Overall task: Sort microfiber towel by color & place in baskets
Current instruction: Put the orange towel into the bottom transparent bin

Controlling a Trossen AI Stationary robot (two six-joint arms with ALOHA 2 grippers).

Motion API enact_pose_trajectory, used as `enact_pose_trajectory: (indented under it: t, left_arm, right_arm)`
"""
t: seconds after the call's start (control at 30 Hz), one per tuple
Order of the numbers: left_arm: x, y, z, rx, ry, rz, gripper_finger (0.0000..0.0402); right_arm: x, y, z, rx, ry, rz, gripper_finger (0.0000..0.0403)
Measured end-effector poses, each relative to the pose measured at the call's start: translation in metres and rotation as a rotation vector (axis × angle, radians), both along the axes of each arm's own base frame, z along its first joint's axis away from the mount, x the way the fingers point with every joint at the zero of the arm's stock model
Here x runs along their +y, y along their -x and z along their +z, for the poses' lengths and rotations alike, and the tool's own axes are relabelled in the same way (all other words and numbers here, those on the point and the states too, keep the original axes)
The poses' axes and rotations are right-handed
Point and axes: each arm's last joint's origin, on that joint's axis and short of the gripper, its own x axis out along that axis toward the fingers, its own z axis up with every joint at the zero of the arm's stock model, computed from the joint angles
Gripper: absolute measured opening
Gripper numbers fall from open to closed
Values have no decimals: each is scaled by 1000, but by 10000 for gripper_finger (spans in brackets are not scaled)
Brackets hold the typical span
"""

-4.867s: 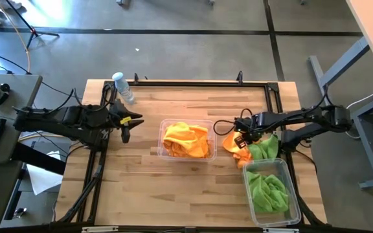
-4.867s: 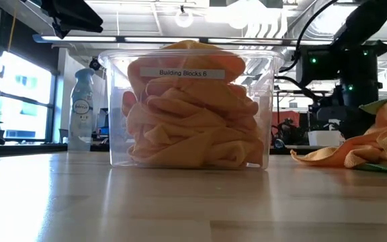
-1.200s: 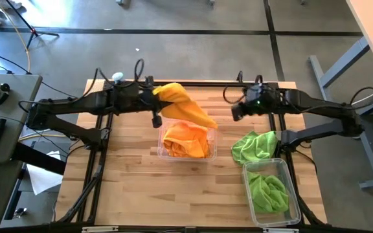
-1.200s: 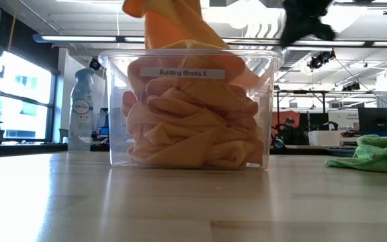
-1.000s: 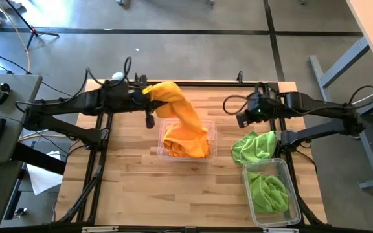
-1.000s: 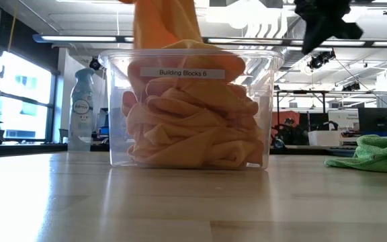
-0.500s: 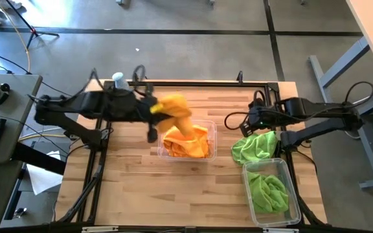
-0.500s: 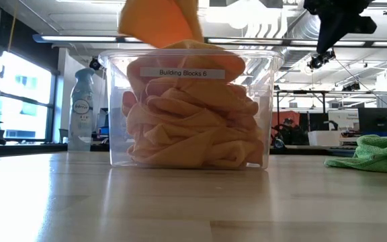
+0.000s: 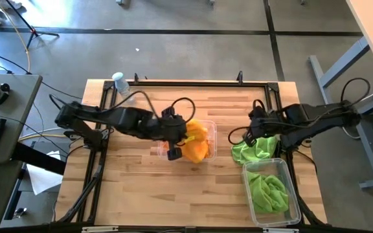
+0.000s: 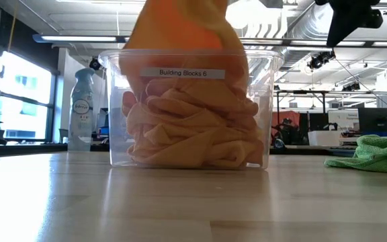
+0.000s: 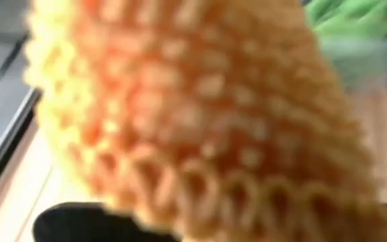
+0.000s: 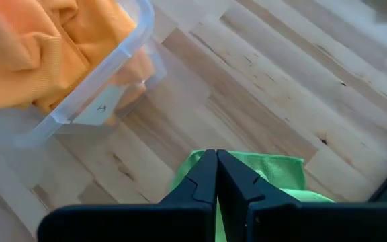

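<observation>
My left gripper point(image 9: 173, 141) is shut on an orange microfiber towel point(image 9: 194, 141), which is bunched over the middle basket point(image 9: 214, 147). That basket is heaped with orange towels point(image 10: 193, 128). In the low view the held towel point(image 10: 180, 30) stands above the basket's rim point(image 10: 261, 57). A green towel point(image 9: 256, 150) lies crumpled on the table at the right. My right gripper point(image 12: 216, 176) is shut and hovers above it, touching nothing. A second basket point(image 9: 296, 194) at the near right holds green towels point(image 9: 267, 191). My left gripper holds the orange towel, whose bunched cloth point(image 11: 200, 114) fills the wrist view and hides the place of contact. The arm reaches in from the table's left. The towel's lower part hangs down onto the heap in the basket point(image 10: 187, 74).
An air freshener bottle point(image 9: 120, 83) stands at the table's far left corner. A black frame point(image 9: 193, 82) runs along the table's far edge and sides. Bare wood point(image 9: 173, 194) lies in front of the middle basket.
My left gripper has carried the orange towel toward the near edge and the right, over the middle basket. The towel, which hung long, is now bunched on the heap. My right gripper has gone up, over the green towel.
</observation>
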Motion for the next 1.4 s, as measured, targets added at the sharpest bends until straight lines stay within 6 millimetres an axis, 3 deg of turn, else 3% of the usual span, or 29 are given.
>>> enact_pose_trajectory:
  t: [0.27,0.43,0.67,1.0,1.13,1.4]
  left_arm:
    - [12,-30,-46,161,51,116,0]
    - [18,-50,-78,240,209,189,0]
    - [31,-68,-111,292,284,339,0]
    - [34,-88,-160,405,271,350,0]
    - [33,-93,-169,402,278,346,7]
    - [34,-91,-164,390,286,371,47]
  right_arm:
    - [7,1,0,-12,44,22,0]
    - [11,2,0,-19,35,28,0]
    - [15,3,0,-27,37,34,0]
    - [17,6,0,-9,46,49,0]
    - [16,7,-1,2,50,48,0]
    - [16,7,-1,7,53,48,0]
